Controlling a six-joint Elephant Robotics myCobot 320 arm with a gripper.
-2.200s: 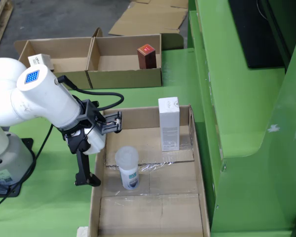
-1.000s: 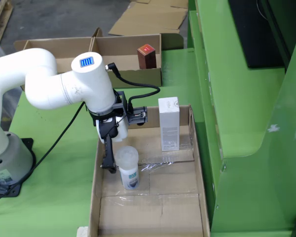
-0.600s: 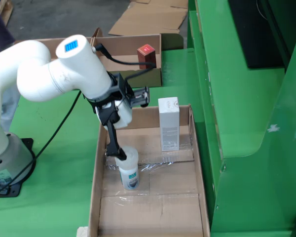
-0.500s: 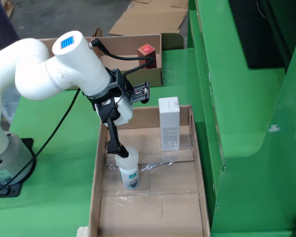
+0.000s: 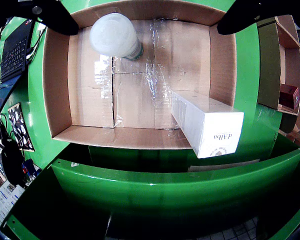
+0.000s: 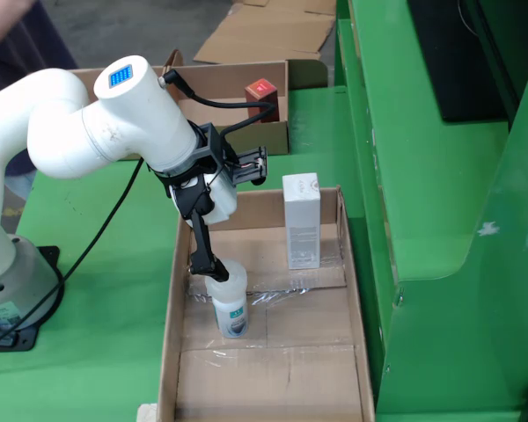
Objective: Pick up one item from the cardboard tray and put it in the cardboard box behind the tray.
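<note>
One of the black fingers [image 6: 201, 246] reaches down from the gripper [image 6: 213, 268] to the top of a white bottle [image 6: 230, 303], which stands upright in the cardboard tray [image 6: 171, 308]. In the fixed view one finger runs to the bottle's cap at its left side; the other finger is up and to the right of it, well apart, so the pair is spread open and not pinching the bottle. In the wrist view the fingers show only as two dark blurred shapes [image 5: 55, 17] cut off at the upper corners, well apart, with the bottle's rounded white cap just beside the left one.

The bottle's long axis is vertical, cap up (its blue label faces the fixed camera, the print too small to read). It rests on the tray floor near the left wall, on a patch of clear tape [image 6: 290, 290].

Further back in the tray a tall white carton [image 6: 302, 220] stands on end by the right wall. The wrist view shows lettering on its end face, upside down and hard to make out.

Beyond the tray sits the cardboard box [image 6: 238, 105] with a small red box [image 6: 260, 90] inside, partly hidden by the white arm [image 6: 88, 127] and its black cable [image 6: 224, 104].
</note>
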